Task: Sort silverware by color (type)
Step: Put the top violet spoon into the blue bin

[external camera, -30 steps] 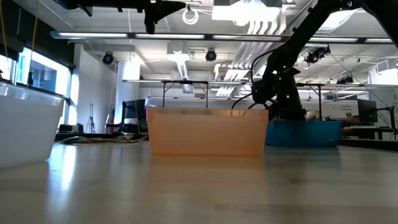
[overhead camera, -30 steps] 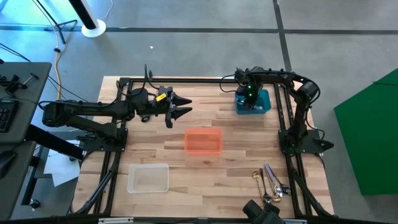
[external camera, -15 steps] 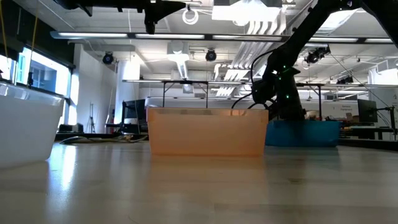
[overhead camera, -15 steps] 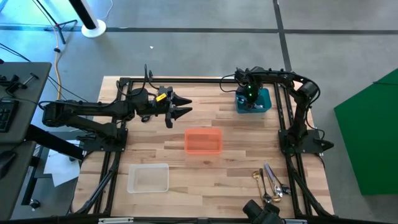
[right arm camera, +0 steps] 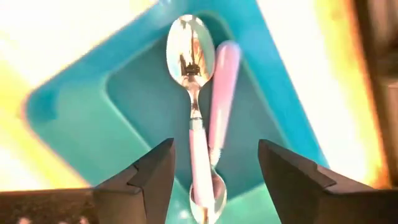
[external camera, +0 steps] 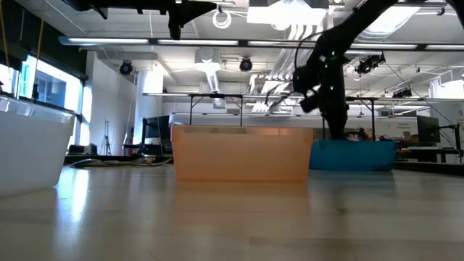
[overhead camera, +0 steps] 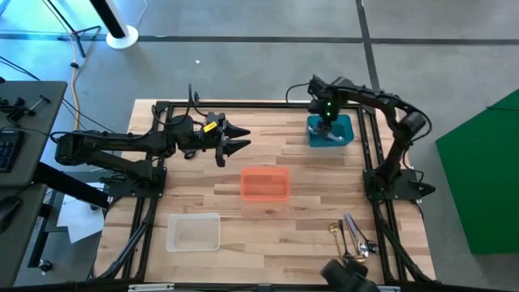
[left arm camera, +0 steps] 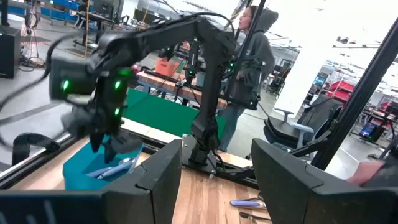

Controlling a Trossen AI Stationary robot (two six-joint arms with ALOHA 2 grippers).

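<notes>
Open jaws on both — right gripper point(right arm camera: 211, 177) empty above the teal bin point(right arm camera: 62, 124), where two shiny spoons point(right arm camera: 194, 93) with pink handles lie crossed; left gripper point(overhead camera: 241, 139) hovers mid-table.

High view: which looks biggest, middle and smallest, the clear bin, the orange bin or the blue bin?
1. Clear plastic bin, biggest.
2. Orange plastic bin, slightly smaller; close call.
3. Blue plastic bin, smallest, partly hidden under the right gripper.
</notes>
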